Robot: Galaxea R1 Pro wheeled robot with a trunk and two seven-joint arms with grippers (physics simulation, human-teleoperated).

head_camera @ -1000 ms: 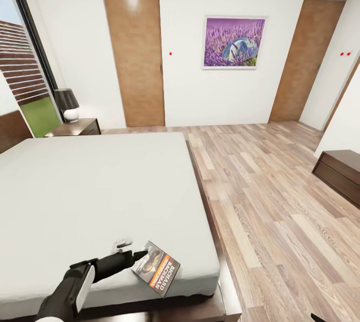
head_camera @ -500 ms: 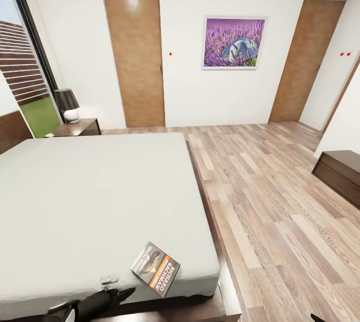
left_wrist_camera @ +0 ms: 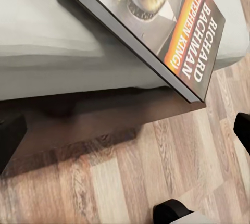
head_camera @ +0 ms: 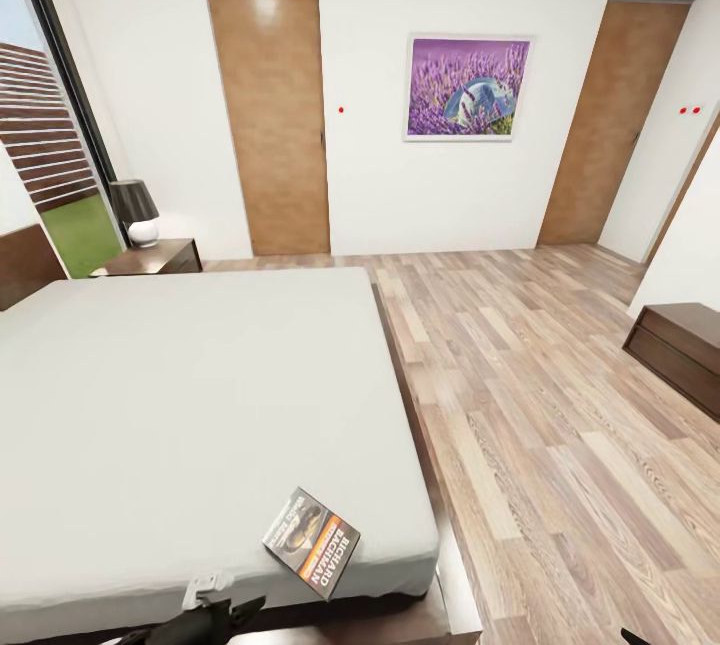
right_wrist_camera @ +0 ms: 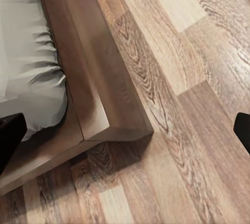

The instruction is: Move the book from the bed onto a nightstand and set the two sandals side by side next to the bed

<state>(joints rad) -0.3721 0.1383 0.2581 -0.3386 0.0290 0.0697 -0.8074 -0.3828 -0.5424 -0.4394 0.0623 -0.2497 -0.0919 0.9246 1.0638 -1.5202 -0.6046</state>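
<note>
Overhanging bed point(head_camera: 180, 405) corner, book point(head_camera: 312, 538) above floor point(head_camera: 560, 445)

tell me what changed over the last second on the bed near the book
The left end effector, which had been touching the book's near edge, pulled back toward the robot and dropped below the edge of the mattress without taking the book. A small pale part of the end effector still shows near the edge. The book stayed at the corner of the bed; the nightstand and the camera did not move.
</note>
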